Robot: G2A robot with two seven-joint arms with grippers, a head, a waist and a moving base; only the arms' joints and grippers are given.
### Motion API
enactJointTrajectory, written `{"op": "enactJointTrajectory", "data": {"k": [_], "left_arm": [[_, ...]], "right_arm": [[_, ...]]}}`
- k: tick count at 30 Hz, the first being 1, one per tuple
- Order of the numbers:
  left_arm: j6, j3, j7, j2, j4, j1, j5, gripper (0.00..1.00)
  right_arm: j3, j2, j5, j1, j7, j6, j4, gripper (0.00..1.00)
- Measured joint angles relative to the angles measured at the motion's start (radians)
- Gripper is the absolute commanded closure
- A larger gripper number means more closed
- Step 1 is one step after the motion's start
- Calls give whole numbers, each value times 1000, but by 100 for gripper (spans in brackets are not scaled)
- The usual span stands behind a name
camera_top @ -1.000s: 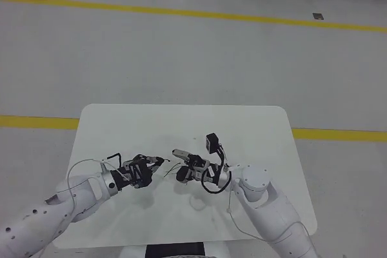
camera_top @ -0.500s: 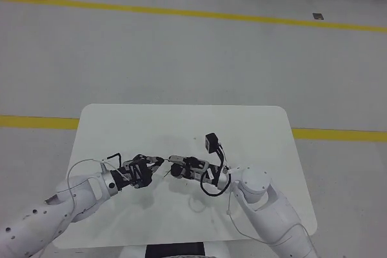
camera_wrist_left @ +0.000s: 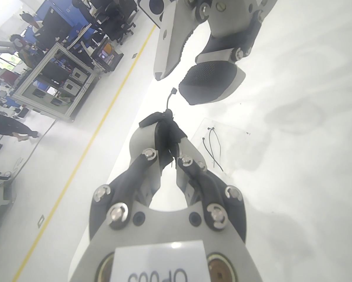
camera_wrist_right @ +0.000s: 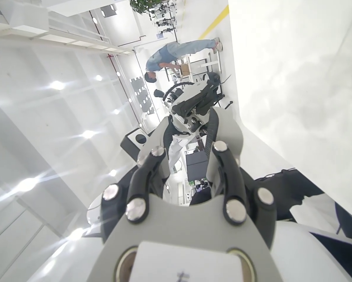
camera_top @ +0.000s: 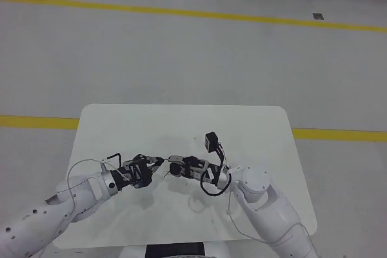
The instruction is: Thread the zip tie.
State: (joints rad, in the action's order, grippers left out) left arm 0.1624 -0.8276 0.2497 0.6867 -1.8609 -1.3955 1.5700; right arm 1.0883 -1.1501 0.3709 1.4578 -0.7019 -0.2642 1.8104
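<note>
The zip tie (camera_wrist_left: 169, 99), thin and black, is pinched in the left tool (camera_wrist_left: 164, 124), which is clenched on it. A short curved length with the small square head sticks out past the fingertips. Just beyond the head, and apart from it, hangs the right tool (camera_wrist_left: 179, 82), released, its jaws partly open. Seen from above, the two tools face tip to tip over the middle of the desk (camera_top: 245, 122), a white top with rounded corners. Two spare ties (camera_wrist_left: 212, 145) lie flat on the desk beside the left tool. Around the desk is a pale grey floor (camera_top: 180, 58) crossed by yellow lines (camera_top: 26, 121). Farther off stand a metal-framed rack (camera_wrist_left: 51, 86) and blue partitions (camera_wrist_left: 54, 5).
</note>
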Motion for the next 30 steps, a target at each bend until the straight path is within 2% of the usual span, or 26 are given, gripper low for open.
{"op": "enactJointTrajectory", "data": {"k": [4, 19, 30], "left_arm": [[0, 0, 0, 0, 0, 0, 0, 100], [0, 0, 0, 0, 0, 0, 0, 100], [0, 0, 0, 0, 0, 0, 0, 100]], "right_arm": [[-5, 0, 4, -7, 5, -1, -2, 86], [-24, -2, 10, -27, 28, -6, -11, 91], [-31, -1, 4, -29, 35, -8, -11, 100]]}}
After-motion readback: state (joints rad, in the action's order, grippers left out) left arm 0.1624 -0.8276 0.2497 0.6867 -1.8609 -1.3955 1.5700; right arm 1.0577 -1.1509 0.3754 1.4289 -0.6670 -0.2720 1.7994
